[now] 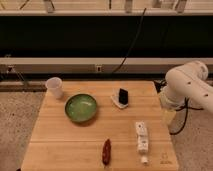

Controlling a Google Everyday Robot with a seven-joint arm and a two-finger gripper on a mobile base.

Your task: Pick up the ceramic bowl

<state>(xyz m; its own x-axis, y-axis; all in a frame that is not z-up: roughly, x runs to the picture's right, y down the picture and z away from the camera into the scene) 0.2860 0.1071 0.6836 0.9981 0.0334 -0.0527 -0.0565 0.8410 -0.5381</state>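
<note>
Bowl: the green ceramic bowl (81,108) sits upright on the bench (50,142), left of middle.
Cup: white cup (55,87) at the far-left corner, just beside it.
Gripper: the gripper (168,116) hangs by the right edge, well apart from the bowl; apart or together, I cannot tell.

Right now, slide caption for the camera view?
Green ceramic bowl sits untouched on wooden table; gripper hangs at its right edge.

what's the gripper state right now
gripper: open or closed cannot be told; it is by the right edge of the table, apart from the ceramic bowl.
</note>
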